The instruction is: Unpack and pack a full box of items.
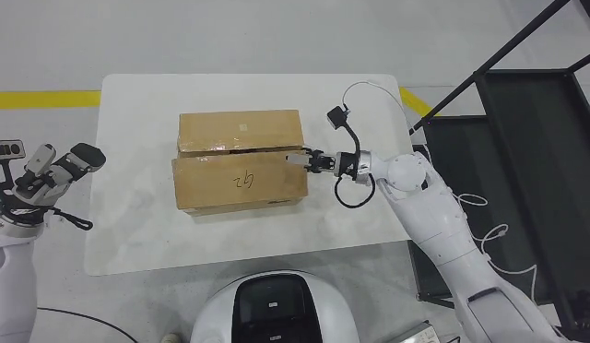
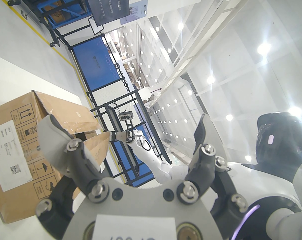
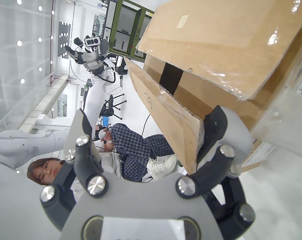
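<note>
Okay, unpack stage; the step in hand looks like opening the top flaps. The cardboard box sits mid-table, long side across. Its two top flaps meet along a centre seam and both are slightly lifted, with a dark gap between them in the right wrist view.

The right gripper is at the box's right end, level with the seam. Its fingers are apart and straddle the end of the near flap. One pad sits against the flap's inner side at the end corner; the other finger stands well off the outer face. It is not clamped on anything. The left gripper hangs off the table's left edge, well apart from the box, fingers spread, holding nothing.

To do it well, probably:
- Pinch only the flap's end corner, or just hook it from inside.
- Swing it up and outward about its fold line, toward the robot's side.
- Avoid any sideways pull; the box is unheld and would likely slide.
- Watch the leftover clear tape on the flap edges, which may snag.
- Use the left arm to steady the box's left end.

The contents can't be made out.
</note>
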